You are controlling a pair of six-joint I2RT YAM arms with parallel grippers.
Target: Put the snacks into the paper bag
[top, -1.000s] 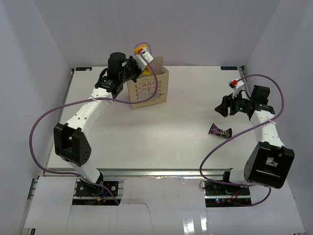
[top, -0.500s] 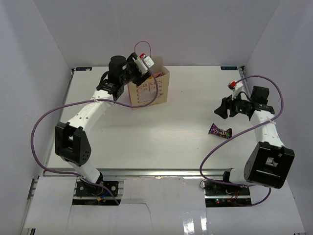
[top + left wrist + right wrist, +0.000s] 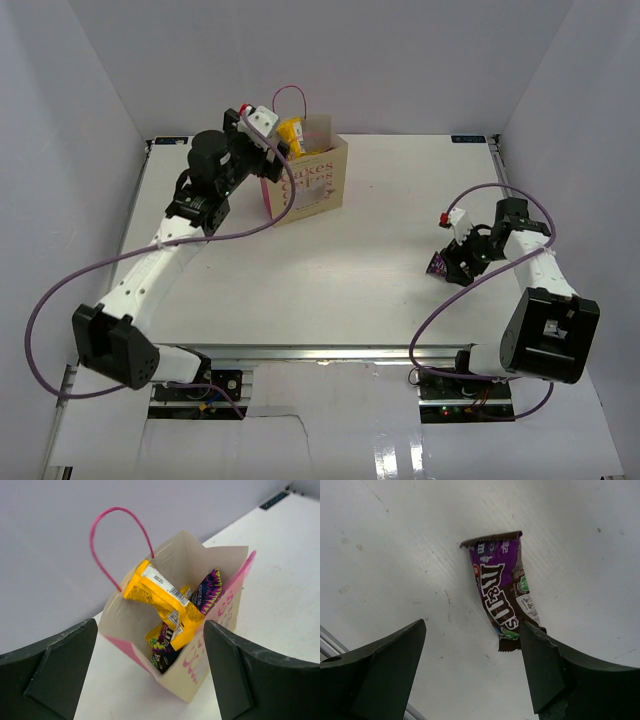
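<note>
The paper bag [image 3: 312,185] stands upright at the back of the table, mouth open. In the left wrist view, the paper bag [image 3: 131,616] holds a yellow wrapped bar [image 3: 156,593], a purple chip bag [image 3: 210,590] and dark candy packets [image 3: 165,651]. My left gripper [image 3: 268,150] hovers open just above and to the left of the bag [image 3: 150,630], holding nothing. One dark purple candy packet [image 3: 438,265] lies flat on the table at the right. My right gripper [image 3: 462,262] hangs open low over it [image 3: 472,630]. The packet [image 3: 501,596] lies mostly ahead of the jaws, its near end by the right finger.
White enclosure walls [image 3: 90,110] close in the table on the left, back and right. Purple cables [image 3: 60,270] loop beside both arms. A metal rail [image 3: 320,352] runs along the near edge. The bag's pink handle [image 3: 107,517] stands up above its rim.
My left gripper has opened, dropped the yellow bar into the bag and drawn back to the left. My right arm has come down over the candy packet, its jaws wider.
</note>
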